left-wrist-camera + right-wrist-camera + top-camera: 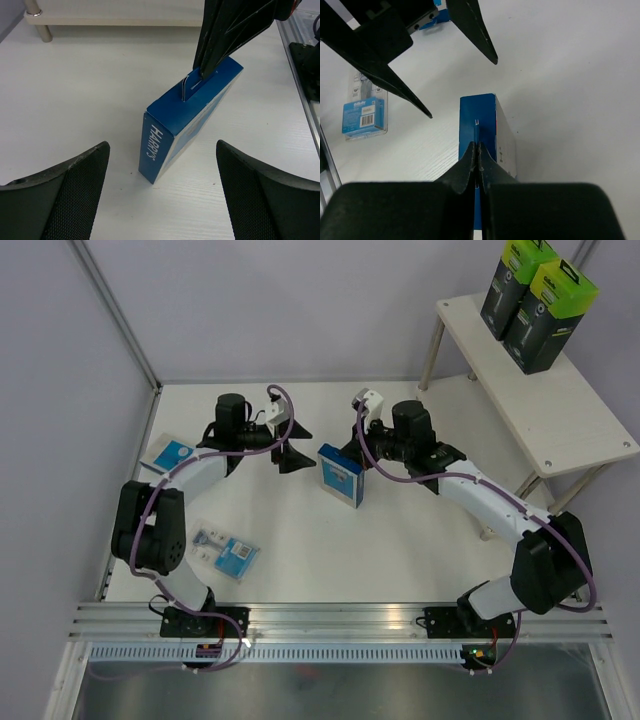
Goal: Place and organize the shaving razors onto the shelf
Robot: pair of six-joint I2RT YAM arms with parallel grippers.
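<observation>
Your right end effector [478, 150] clamps one upright blue-and-white cardboard box [192, 102]; left end effector [297, 448] spread wide, empty. Two black lime-topped boxes [518, 285] [550, 320] on beige wooden shelf [570, 415]; one clear blister pack [227, 551] on bench [300, 540].

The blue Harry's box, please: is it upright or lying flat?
Upright: the Harry's box hangs in the air, the right gripper shut on the hang tab on top.
</observation>
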